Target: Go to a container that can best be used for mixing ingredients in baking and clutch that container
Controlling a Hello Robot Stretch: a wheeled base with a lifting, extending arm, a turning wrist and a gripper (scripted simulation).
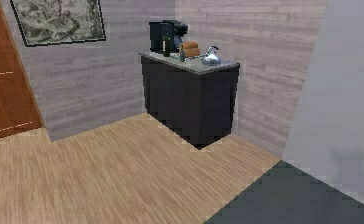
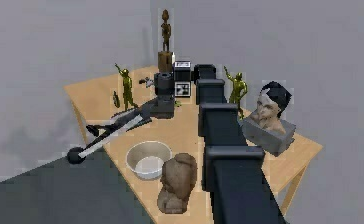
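Closest up is the arm (image 2: 235, 170), reaching out over the desk (image 2: 90, 98). The white bowl (image 2: 148, 160) sits by the desk's near edge, just beside a brown bust (image 2: 177, 183). The gripper (image 2: 125, 120) is farther in toward the left edge with its long dark fingers reaching out over it, so honestly can't tell if it's got hold of anything.

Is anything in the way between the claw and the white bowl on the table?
Nothing visible does: bare tabletop lies between the claw and the white bowl. A brown bust stands beside the bowl, off that path.
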